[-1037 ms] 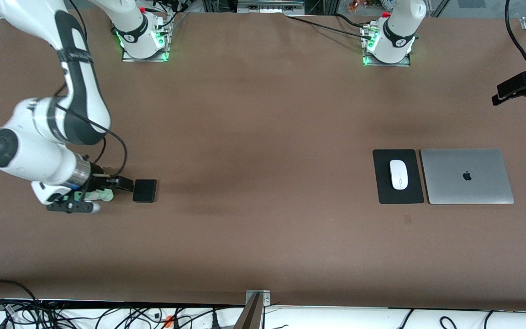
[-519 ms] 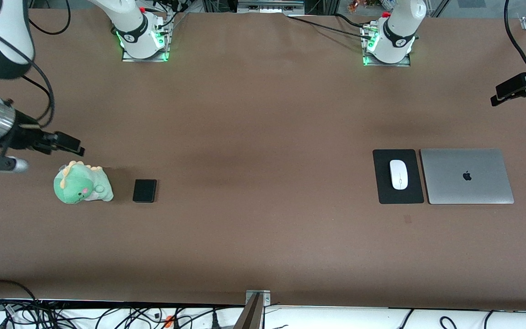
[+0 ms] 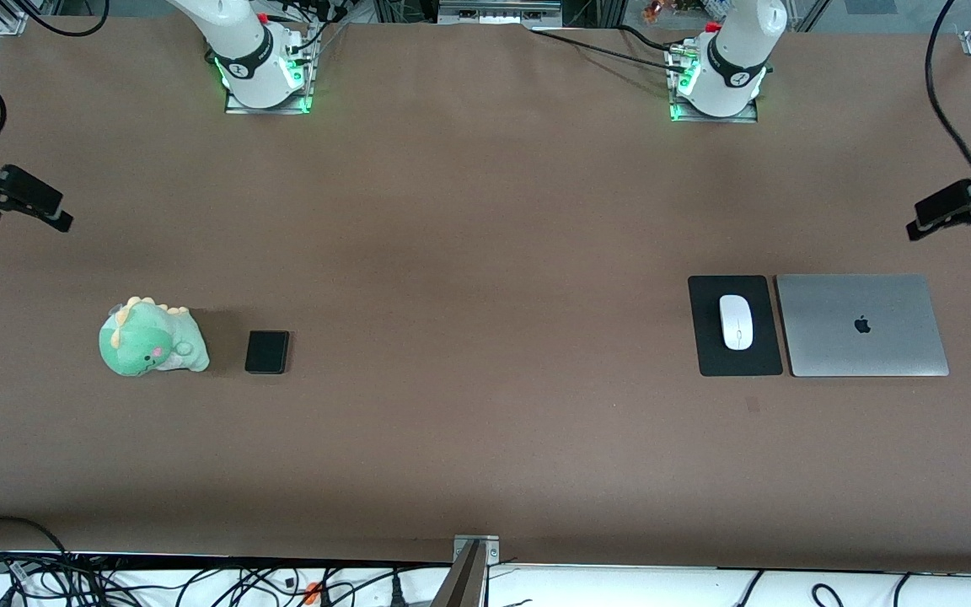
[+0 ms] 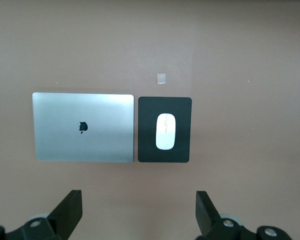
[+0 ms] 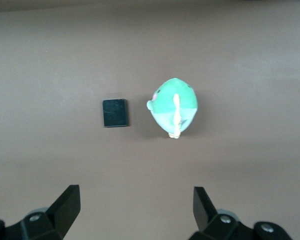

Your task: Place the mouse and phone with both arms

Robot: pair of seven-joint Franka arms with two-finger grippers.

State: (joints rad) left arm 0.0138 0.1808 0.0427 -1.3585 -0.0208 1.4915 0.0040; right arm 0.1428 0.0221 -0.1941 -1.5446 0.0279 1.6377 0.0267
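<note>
Now both arms are waiting high: the left end effector spread over the mouse on its pad, the right end effector spread over the phone beside the plush dinosaur. Keeping clear should preserve both placements.

A robotics lab: 2 arm bases bolted to a table, loose cables.

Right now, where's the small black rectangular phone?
The small black rectangular phone lies flat on the brown table toward the right arm's end, beside the green plush dinosaur, untouched by either gripper.
</note>
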